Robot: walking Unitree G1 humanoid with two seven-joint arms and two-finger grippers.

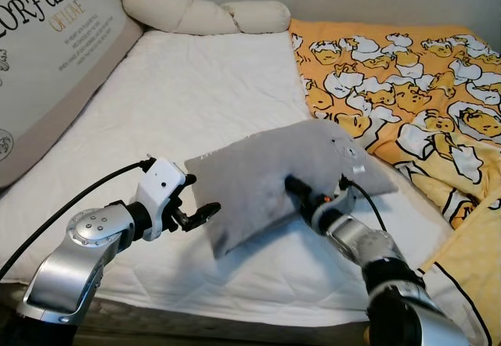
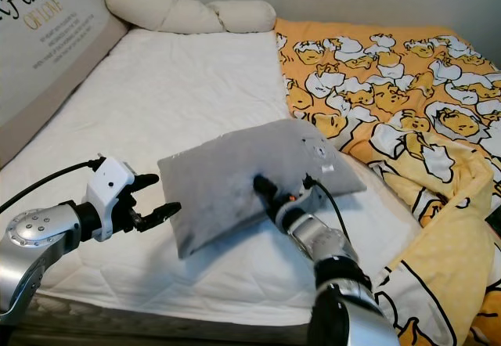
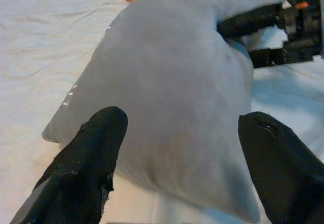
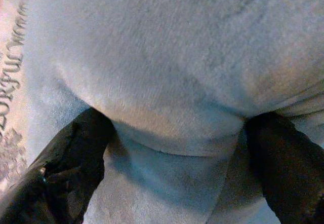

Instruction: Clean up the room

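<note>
Well, the bed (image 1: 196, 88) takes up most of what's in front of the robot, its white quilted mattress bare through the middle. Over at two o'clock an orange duvet (image 1: 407, 80) printed with cartoon eggs is rumpled down the side, and at ten o'clock a big lettered cushion (image 1: 47, 64) leans against the edge, with a long cream bolster (image 1: 196, 13) at twelve.

Dead centre is the grey pillow (image 1: 290, 174), lifted off the sheet and tilted, its far corner near the duvet. The right gripper (image 1: 301, 193) comes in from five o'clock and has its two fingers pinched into the pillow's near edge, carrying it. The left gripper (image 1: 192, 205) sits at eight o'clock just beside the pillow's low corner, fingers spread wide with the corner between them but not yet closed.

My worry is that single pinch: soft filling squashes, so the fabric could slide out and the pillow flop back down. If the left fingers close too shallow on that sagging corner they'd catch only a fold, and any swing toward the head of the bed might twist it loose or drag the duvet.
</note>
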